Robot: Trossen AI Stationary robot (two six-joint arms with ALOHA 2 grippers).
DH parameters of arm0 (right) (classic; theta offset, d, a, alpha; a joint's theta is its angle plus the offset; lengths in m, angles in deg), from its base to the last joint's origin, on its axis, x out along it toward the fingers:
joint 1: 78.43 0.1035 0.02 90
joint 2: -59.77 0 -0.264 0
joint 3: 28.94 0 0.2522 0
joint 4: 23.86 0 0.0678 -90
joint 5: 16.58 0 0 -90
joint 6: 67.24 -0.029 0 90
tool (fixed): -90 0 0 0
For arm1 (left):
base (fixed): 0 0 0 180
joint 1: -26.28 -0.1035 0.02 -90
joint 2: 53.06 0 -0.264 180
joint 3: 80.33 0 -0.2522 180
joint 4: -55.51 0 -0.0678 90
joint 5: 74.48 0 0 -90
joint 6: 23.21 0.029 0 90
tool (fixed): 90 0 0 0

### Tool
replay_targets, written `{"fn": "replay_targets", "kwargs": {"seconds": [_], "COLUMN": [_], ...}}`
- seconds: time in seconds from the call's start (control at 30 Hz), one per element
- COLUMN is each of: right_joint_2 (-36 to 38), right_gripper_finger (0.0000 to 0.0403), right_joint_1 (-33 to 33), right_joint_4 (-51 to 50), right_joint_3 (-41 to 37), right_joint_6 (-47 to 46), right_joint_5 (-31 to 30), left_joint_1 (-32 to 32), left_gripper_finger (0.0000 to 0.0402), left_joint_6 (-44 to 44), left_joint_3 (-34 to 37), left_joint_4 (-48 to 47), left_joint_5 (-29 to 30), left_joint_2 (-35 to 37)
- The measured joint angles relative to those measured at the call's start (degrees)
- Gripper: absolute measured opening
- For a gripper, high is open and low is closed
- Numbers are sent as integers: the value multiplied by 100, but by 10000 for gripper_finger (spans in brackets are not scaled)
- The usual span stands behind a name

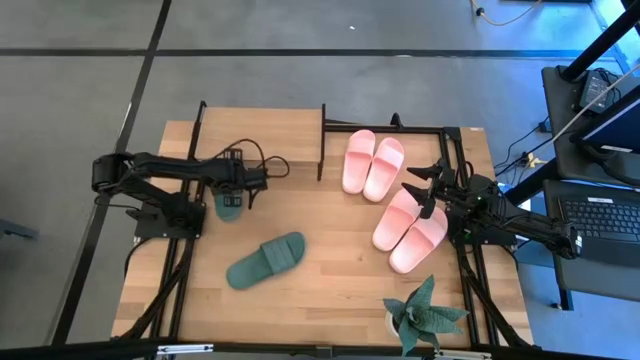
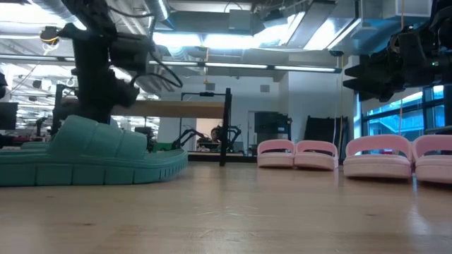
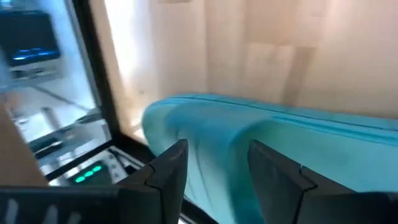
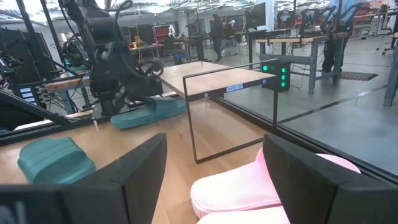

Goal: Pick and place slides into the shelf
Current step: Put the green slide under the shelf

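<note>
- Seen from the high view, the left claw [image 1: 232, 196] sits over one dark green slide [image 1: 229, 203] just beside the shelf [image 1: 262, 130], at the end of its plank; whether that slide counts as placed is hard to judge. The second green slide [image 1: 266, 260] lies flat on the counter [image 1: 330, 290], well apart from the shelf. One pink pair [image 1: 373, 164] lies just beside the shelf's other end, and the other pink pair [image 1: 410, 228] lies farther from it, under the right claw [image 1: 432, 195]. By my reading most of the task is left.
- At the low view, the loose green slide [image 2: 92, 156] fills the foreground: soft foam look, thick ridged sole, ribbed single strap. Both pink pairs [image 2: 296, 153] stand side by side on smooth, pale wood grain, with the shelf's thin black legs [image 2: 227, 127] behind.
- Through the left wrist view, the left claw [image 3: 214, 168] is partly spread, its fingers [image 3: 171, 165] on either side of the green slide's rounded strap [image 3: 261, 155]; I cannot tell if it grips.
- Through the right wrist view, the right claw [image 4: 214, 174] is wide and holds nothing, above a matte, rounded pink slide [image 4: 249, 186], with the shelf's light plank and wire frame [image 4: 227, 87] beyond.
</note>
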State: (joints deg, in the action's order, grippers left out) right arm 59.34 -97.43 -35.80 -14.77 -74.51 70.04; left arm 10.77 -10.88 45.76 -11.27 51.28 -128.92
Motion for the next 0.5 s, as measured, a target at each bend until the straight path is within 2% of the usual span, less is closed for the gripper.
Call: {"fn": "replay_targets", "kwargs": {"seconds": [0.13, 0.2, 0.27, 0.43, 0.5], "right_joint_2": [1, 0, 0, 0, 2], "right_gripper_finger": [268, 268, 268, 268, 268], "right_joint_1": [-1, -1, 0, 0, -2], "right_joint_4": [0, 0, 0, 0, 0], "right_joint_3": [0, 0, 0, 0, 0], "right_joint_6": [0, 0, 2, 0, 1], "right_joint_5": [1, 1, 0, 2, 0], "left_joint_1": [-2, -2, -2, 143, 299], "left_gripper_finger": [160, 160, 161, 161, 161], "left_joint_6": [-459, -715, -947, -1592, -1838], "left_joint_3": [-219, -299, -384, -474, -474], "left_joint_4": [-443, -597, -632, -378, -149], "left_joint_5": [-602, -1158, -1952, -4434, -4950], "left_joint_2": [10, 10, 10, 12, 12]}}
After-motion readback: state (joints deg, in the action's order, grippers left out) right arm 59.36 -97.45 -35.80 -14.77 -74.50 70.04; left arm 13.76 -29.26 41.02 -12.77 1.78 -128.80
